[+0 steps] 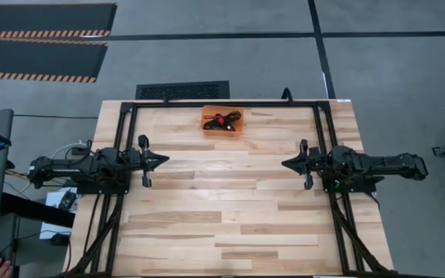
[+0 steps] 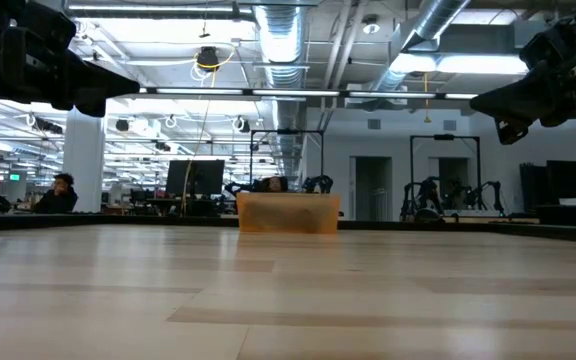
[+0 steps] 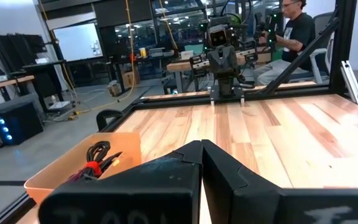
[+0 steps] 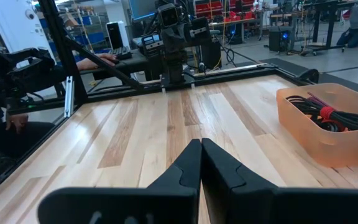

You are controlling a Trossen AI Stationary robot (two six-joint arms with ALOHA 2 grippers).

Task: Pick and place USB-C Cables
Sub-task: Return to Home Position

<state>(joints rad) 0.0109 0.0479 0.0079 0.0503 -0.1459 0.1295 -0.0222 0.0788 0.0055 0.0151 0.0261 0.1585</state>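
Table of pale wood planks fills the scene. The left arm lies along its left side, and the left gripper points inward with both fingers pressed together, holding nothing. The right gripper faces it from the right side, likewise closed and empty, well apart from the other. An orange tray sits at the far edge, near the middle. The USB-C cables lie inside it, black, red and purple strands tangled together.
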